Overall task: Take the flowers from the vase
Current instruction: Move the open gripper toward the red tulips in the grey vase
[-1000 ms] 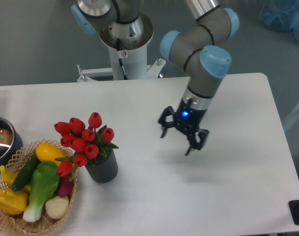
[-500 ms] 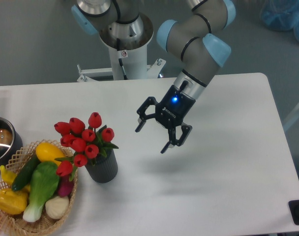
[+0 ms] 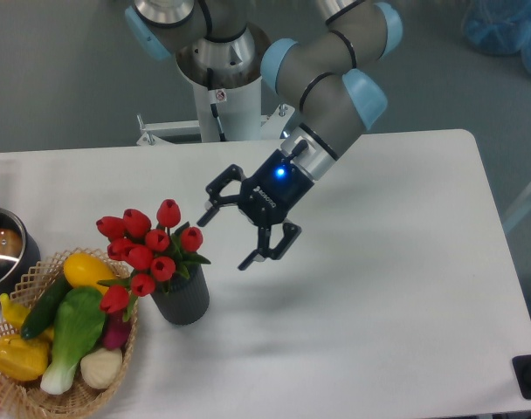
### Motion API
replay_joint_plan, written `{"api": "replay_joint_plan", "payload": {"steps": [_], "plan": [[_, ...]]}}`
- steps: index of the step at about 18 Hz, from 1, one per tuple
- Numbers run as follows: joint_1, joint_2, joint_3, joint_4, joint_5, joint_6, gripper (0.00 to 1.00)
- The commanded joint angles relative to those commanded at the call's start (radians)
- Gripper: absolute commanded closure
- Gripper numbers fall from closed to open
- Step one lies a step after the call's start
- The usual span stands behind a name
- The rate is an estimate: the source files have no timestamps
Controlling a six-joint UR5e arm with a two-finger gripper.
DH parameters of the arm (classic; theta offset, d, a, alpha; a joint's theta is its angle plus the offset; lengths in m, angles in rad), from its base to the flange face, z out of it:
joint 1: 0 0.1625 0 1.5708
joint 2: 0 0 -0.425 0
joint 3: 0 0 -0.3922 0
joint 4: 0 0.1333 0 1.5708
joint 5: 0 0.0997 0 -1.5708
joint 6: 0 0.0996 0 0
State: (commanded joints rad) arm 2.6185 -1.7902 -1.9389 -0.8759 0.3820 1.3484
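Hidden: the steel pot [image 3: 2, 253] at the far left is cut by the frame edge, only part of its rim and blue handle showing; the flower stems vanish inside the vase.
Hard to make out: the lowest part of the basket runs off the bottom edge.
Arm: reaches from its base at the far side, forearm angled down and leftward over the table [image 3: 396, 288].
Gripper [image 3: 233, 236]: tilted toward the left, fingers spread wide, holding nothing, just right of the flowers and apart from them.
Flowers [image 3: 145, 248]: about ten red tulip buds with green leaves, standing in the vase.
Vase [image 3: 182, 299]: one, dark grey, ribbed, upright at the near left of the table.
Basket [image 3: 38, 384]: one wicker basket just left of the vase, holding toy vegetables.
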Motion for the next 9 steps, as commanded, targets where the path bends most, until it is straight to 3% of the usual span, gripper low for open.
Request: {"api": "replay_joint_plan", "payload": {"steps": [9], "plan": [[-0.057,-0.018,-0.002,0.002,-0.006,-0.002,0.0]]}}
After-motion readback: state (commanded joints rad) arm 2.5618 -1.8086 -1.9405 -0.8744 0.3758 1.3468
